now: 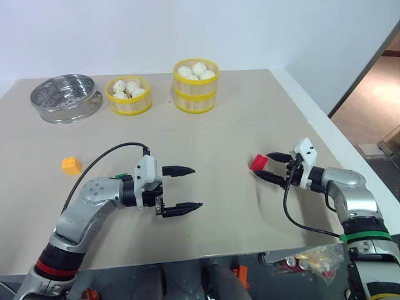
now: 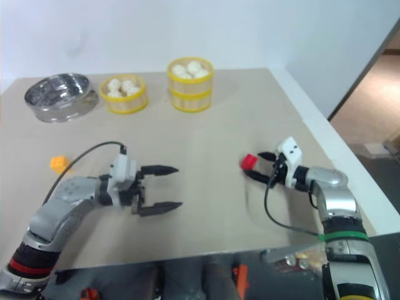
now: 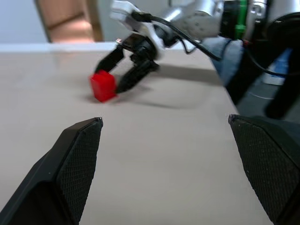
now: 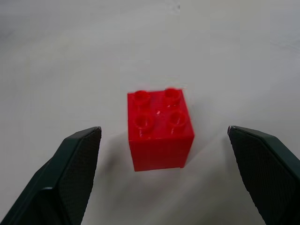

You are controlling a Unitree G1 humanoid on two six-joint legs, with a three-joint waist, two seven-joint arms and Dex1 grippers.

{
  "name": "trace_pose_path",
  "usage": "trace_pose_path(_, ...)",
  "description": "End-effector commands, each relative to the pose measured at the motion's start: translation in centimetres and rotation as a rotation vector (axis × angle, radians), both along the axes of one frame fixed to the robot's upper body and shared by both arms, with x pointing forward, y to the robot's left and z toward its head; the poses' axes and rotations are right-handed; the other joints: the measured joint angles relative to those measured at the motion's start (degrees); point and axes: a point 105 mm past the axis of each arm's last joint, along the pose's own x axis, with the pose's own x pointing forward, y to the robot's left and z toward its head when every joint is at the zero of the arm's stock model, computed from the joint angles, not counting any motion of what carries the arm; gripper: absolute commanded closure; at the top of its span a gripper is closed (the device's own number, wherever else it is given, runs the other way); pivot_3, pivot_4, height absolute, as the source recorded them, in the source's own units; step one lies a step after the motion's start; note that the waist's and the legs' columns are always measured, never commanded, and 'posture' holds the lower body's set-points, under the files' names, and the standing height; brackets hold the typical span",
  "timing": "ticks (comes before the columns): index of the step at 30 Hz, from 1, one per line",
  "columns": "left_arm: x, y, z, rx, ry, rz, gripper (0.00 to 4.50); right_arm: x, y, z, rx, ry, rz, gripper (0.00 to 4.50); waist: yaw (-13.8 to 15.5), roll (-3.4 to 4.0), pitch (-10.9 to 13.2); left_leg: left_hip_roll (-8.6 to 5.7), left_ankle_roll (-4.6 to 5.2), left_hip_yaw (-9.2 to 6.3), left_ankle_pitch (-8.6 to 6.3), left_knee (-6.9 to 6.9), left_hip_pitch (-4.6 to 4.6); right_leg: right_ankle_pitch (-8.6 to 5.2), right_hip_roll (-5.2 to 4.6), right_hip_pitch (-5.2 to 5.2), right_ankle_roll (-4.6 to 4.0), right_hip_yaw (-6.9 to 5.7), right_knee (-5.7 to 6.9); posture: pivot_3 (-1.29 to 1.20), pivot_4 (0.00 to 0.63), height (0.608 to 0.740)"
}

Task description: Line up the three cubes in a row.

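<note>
The right gripper [image 1: 264, 169] stood with its two black fingers spread wide, holding nothing, its tips reaching to either side of the red cube [image 1: 259, 163]. From the right wrist the cube sat between and just ahead of the fingertips [image 4: 79, 154], apart from both, studs up, four round studs on a glossy square top. The left gripper [image 1: 187, 189] was likewise spread wide and empty, pointing across the table toward the right gripper, with a stretch of bare surface between them. Tucked just behind its wrist, a sliver of the green cube [image 1: 121, 176] showed; how it lay could not be told. Farther out on the side away from the right gripper lay the orange-yellow cube [image 1: 71, 165], alone on the table and well apart from the other two.

The surface was a plain beige table [image 1: 219, 137], matte and unmarked, with a pale edge strip along the right gripper's side. Beyond both grippers, at the far edge, stood a metal steamer pan [image 1: 64, 97], a single yellow-rimmed steamer basket [image 1: 128, 103] holding white buns [image 1: 128, 87], and a stacked pair of baskets [image 1: 195, 91] also topped with buns. A white wall [image 1: 156, 31] rose behind them; past the table's right corner a doorway opened on a brownish floor [image 1: 372, 94]. No writing could be read anywhere.
</note>
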Motion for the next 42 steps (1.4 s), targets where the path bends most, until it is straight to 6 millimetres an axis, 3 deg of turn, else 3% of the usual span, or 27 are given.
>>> trace_pose_path(1,0.7,0.5,0.5,-0.017,-0.038,0.077,0.04,0.4,0.3,0.9,0.008,-0.036,0.020,0.00,0.0,0.00,0.0,0.00,0.00,0.00,0.00,0.01,0.00,0.00,0.00,0.00,0.01,0.00,0.00,0.00,0.150,0.740)
trace_pose_path(2,0.8,0.6,0.4,-0.017,-0.037,0.089,0.00,0.4,0.5,0.9,0.012,-0.035,0.023,0.55,0.0,0.00,0.0,0.00,0.00,0.00,0.00,0.04,-0.01,0.01,0.00,0.01,0.01,0.00,0.00,0.00,0.150,0.740)
trace_pose_path(10,1.2,1.0,0.4,-0.009,-0.035,0.153,0.00,0.6,1.0,0.5,0.026,-0.013,0.043,3.26,0.0,0.00,0.0,-0.01,0.00,0.02,0.00,0.06,-0.02,0.03,0.00,0.01,0.05,0.04,0.00,0.00,0.150,0.740)
trace_pose_path(15,1.3,1.6,0.4,-0.019,-0.019,0.207,0.00,0.2,2.3,2.2,0.005,-0.021,0.139,3.26,-0.2,0.01,0.0,0.00,0.00,0.05,0.00,0.06,-0.02,0.04,0.00,0.00,0.06,0.07,0.01,0.00,0.150,0.740)
trace_pose_path(20,-0.5,2.5,-0.3,-0.013,0.055,0.224,0.00,-1.9,8.2,3.5,-0.187,-0.014,0.536,3.26,-0.8,0.02,0.0,0.10,0.00,0.05,0.00,0.07,0.00,0.04,0.09,-0.03,0.04,0.06,0.05,0.00,0.150,0.740)
trace_pose_path(26,-1.0,3.4,-0.4,0.027,0.046,0.264,0.00,-2.9,12.5,2.9,-0.284,0.037,0.798,3.26,-0.8,0.02,0.0,0.20,0.00,0.04,0.00,0.05,0.06,-0.08,0.19,-0.05,-0.31,0.06,0.07,0.00,0.150,0.740)
trace_pose_path(29,-0.8,4.6,-0.1,0.025,0.040,0.318,0.00,-2.2,13.3,2.5,-0.306,0.028,0.826,3.26,-0.8,0.02,0.0,0.20,0.00,0.07,0.00,0.06,0.05,-0.08,0.18,-0.05,-0.34,0.08,0.06,0.00,0.150,0.740)
trace_pose_path(34,-1.2,6.1,-0.6,0.051,0.049,0.365,0.00,-1.3,13.0,1.9,-0.322,0.040,0.828,3.26,-0.6,0.02,0.0,0.18,-0.01,0.11,-0.01,0.06,-0.02,-0.10,0.12,-0.08,-0.34,0.09,0.03,0.00,0.150,0.740)
trace_pose_path(42,-1.7,6.2,-1.3,0.058,0.069,0.373,0.00,-0.7,13.0,1.3,-0.328,0.042,0.840,3.26,-0.7,0.02,0.0,0.23,-0.01,0.13,-0.01,0.05,0.02,-0.08,0.16,-0.10,-0.41,0.10,0.05,0.00,0.150,0.740)
